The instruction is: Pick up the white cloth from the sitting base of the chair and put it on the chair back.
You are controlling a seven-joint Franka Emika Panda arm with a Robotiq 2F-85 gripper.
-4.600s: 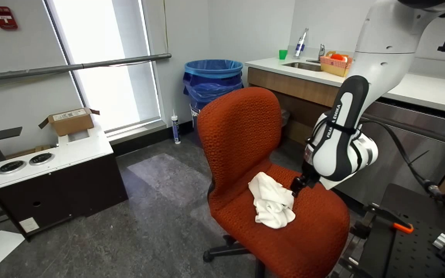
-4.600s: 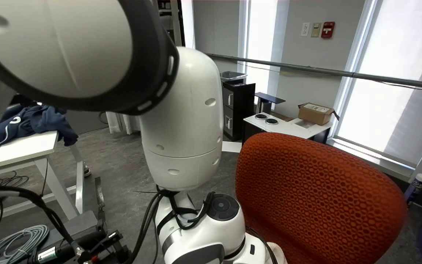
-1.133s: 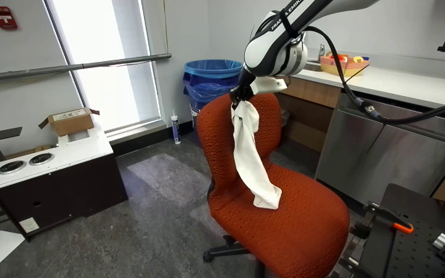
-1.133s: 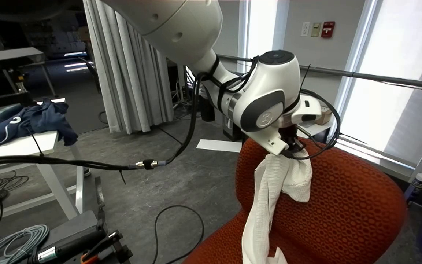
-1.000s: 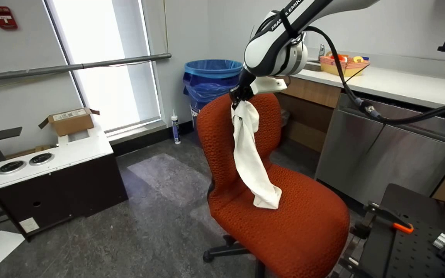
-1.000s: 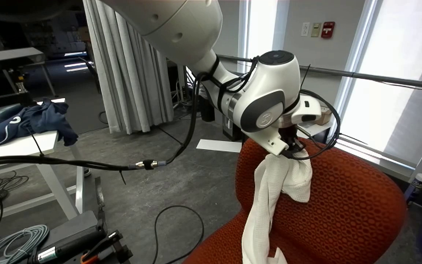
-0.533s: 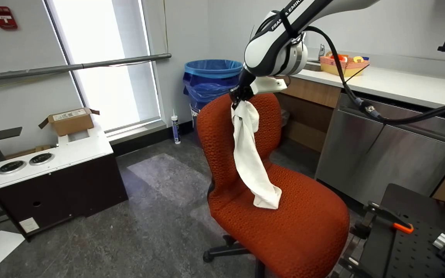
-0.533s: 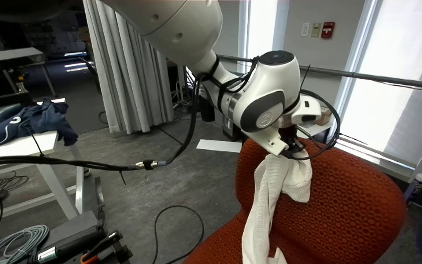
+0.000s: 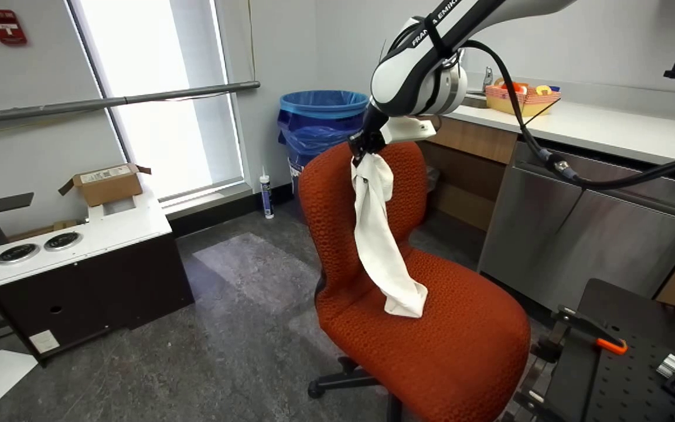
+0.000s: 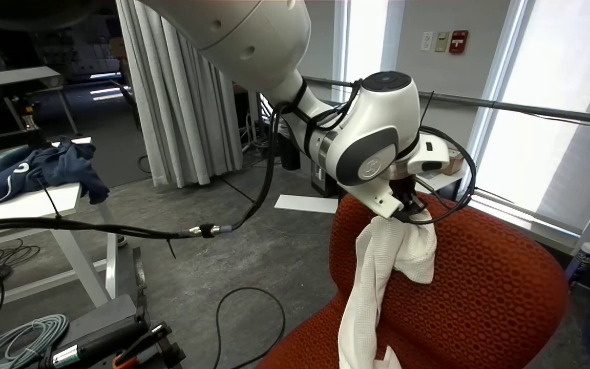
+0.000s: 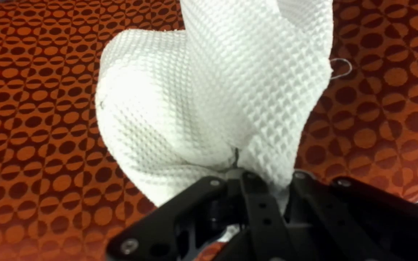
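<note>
The gripper (image 9: 358, 156), its jaws clenched, held the white cloth (image 9: 377, 240) by a bunched upper part high in front of the chair back (image 10: 484, 271) — its lower end trailing onto the seat (image 9: 449, 346) — presumably so it could be draped over the top.

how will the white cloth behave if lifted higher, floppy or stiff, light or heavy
Likely floppy: the white cloth bunches into soft folds below the gripper and trails down in a loose strip. Probably light for its size, as its waffle weave looks thin in the wrist view. Its lower end may drag first, since it rests on the chair seat.
</note>
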